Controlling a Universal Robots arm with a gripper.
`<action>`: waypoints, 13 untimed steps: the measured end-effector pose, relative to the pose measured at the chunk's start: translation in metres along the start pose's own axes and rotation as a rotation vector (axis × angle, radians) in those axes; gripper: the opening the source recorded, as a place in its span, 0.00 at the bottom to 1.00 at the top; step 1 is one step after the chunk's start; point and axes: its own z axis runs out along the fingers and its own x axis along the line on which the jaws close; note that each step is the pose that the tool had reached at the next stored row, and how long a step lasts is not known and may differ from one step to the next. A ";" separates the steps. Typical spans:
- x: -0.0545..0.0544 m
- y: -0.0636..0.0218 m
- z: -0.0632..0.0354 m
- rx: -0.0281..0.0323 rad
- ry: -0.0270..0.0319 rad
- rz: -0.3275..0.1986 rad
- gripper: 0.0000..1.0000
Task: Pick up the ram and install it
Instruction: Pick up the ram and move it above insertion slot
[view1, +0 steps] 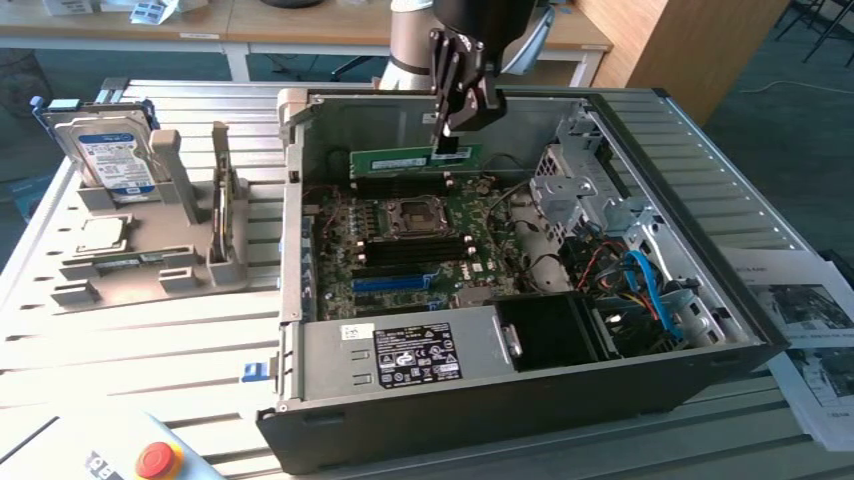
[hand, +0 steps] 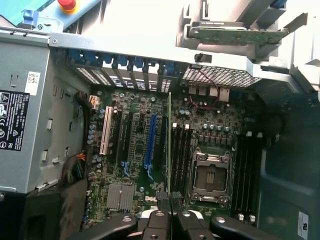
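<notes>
**Exterior and wrist views, one moment.** In the upper centre of the exterior view we see the gripper (view1: 451, 148) hanging above the open computer case (view1: 534, 400). Its fingers (view1: 455, 118) are almost pressed together. They pinch the ram (view1: 394, 159) near the end that points toward the exterior view's right.

The ram is held on edge, its length level. The rest of the stick reaches away from the fingers toward the exterior view's left, above the motherboard (view1: 461, 225) and well away from the case's far wall.

In the wrist view the two fingertips (hand: 162, 199) clamp the ram (hand: 169, 145) between them. We see the stick edge-on, as a thin green line running straight out from the gripper (hand: 170, 200). It lies just beside the dark memory slots (hand: 182, 150), with the processor socket (hand: 210, 172) beyond them. We cannot tell whether it touches a slot.

A hard drive (view1: 114, 155) stands in a rack at the upper left of the exterior view, well apart from the case.
</notes>
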 end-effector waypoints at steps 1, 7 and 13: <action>0.000 -0.0001 0.0000 0.0002 -0.0005 0.008 0.12; 0.000 -0.0002 -0.0001 0.0024 -0.0010 0.016 0.12; 0.000 -0.0002 0.0001 0.0175 0.0001 0.015 0.12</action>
